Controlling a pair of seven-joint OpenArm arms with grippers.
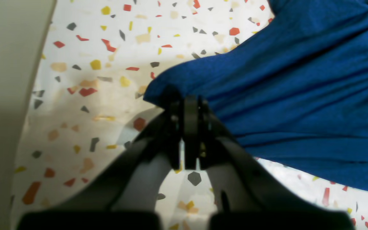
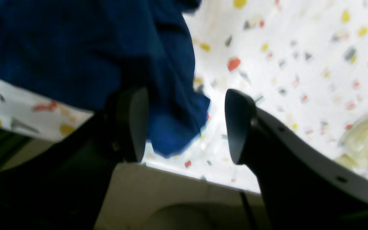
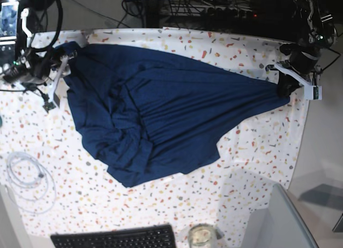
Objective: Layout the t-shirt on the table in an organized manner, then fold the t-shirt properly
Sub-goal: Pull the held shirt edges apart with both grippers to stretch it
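Observation:
The dark navy t-shirt [image 3: 161,114] lies spread and creased across the speckled table [image 3: 257,146], pulled out towards both arms. At the base view's right, my left gripper [image 3: 284,87] is shut on a corner of the shirt. The left wrist view shows its jaws [image 1: 188,100] closed on the edge of the blue fabric [image 1: 299,95]. At the base view's left sits my right gripper [image 3: 63,63]. In its own view it [image 2: 187,124] stands open, and a loose shirt corner [image 2: 174,127] hangs between the fingers, close to the left finger [image 2: 133,124].
A coiled white cable [image 3: 27,175] lies at the left. A black keyboard [image 3: 115,238] and a glass jar [image 3: 201,236] sit at the front edge. The table edge [image 2: 184,174] runs just under the right gripper, and another edge [image 1: 40,80] is beside the left one.

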